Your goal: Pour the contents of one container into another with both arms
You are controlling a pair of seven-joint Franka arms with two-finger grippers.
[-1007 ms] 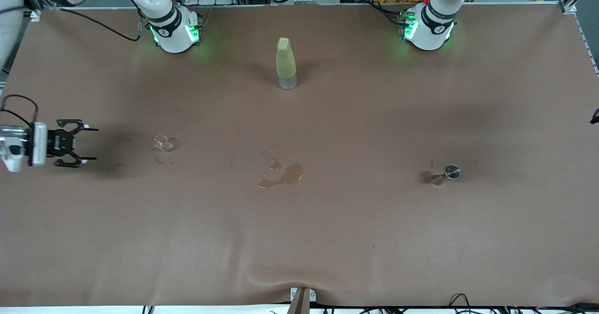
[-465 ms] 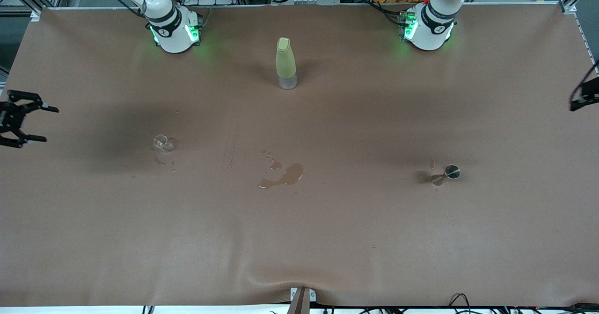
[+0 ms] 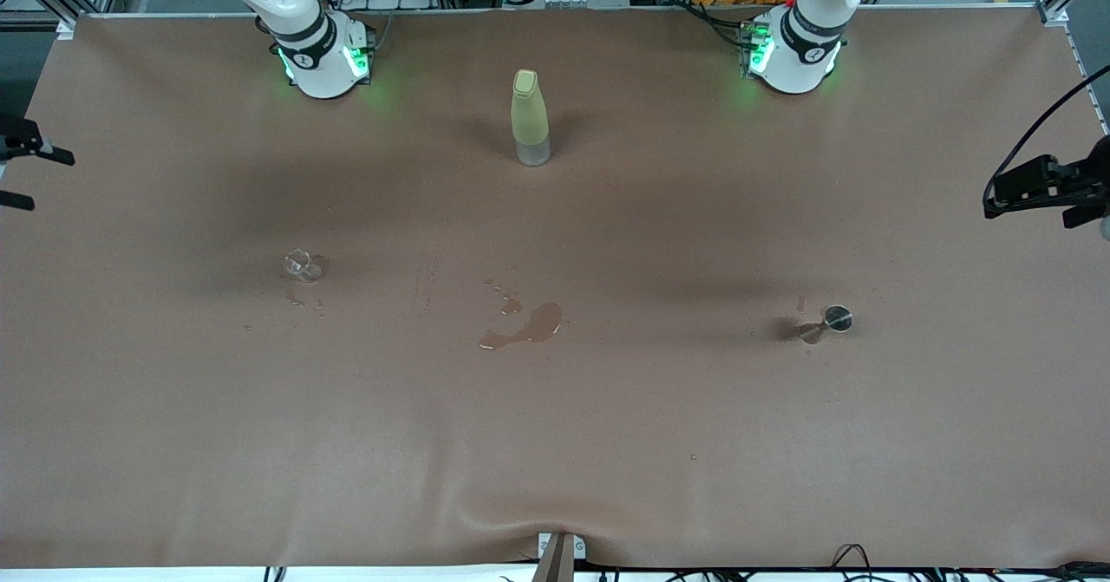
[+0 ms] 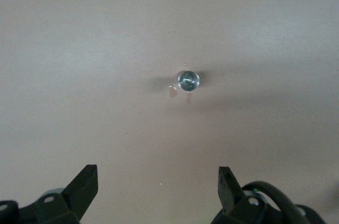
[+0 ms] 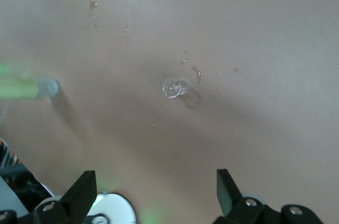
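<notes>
Plainly both arms hang high at the desk's (image 3: 607, 443) ends, left end effector (image 4: 158, 189) spread over the metal cup (image 3: 830, 322), right end effector (image 5: 153, 192) spread over the glass (image 3: 300, 265), a spill (image 3: 525, 326) between them; poured or pending, I cannot tell.

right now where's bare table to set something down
The wide strip of table nearer the camera than the spill is free. So is the stretch between bottle and spill. Avoid the wet spots by the glass and the jigger. Nowhere is crowded.
</notes>
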